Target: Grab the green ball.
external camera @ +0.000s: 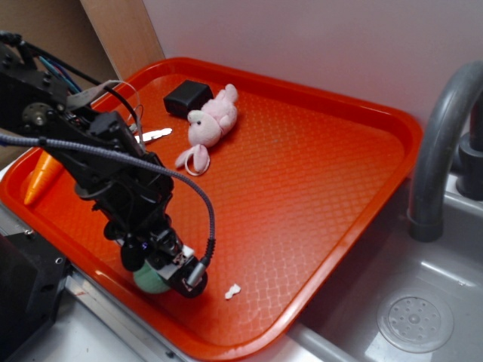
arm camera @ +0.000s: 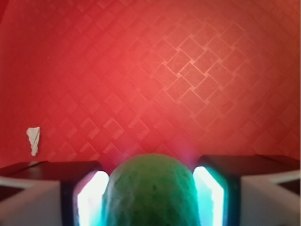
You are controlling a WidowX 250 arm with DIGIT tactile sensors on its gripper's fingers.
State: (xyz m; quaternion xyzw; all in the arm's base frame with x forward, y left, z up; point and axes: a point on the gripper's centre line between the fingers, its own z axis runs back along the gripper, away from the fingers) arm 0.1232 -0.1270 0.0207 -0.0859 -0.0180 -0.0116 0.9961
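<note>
End effector [arm camera: 151, 197] closed around the green ball [arm camera: 151, 188], its two pads [arm camera: 89, 200] pressing the ball's left and right sides. The ball sits low over the near-left corner of the orange tray [external camera: 317, 173]. A small white scrap [external camera: 232, 290] lies just beside it; a pink plush toy [external camera: 210, 124], black box [external camera: 187, 98] and orange cone [external camera: 41, 177] lie well apart.
</note>
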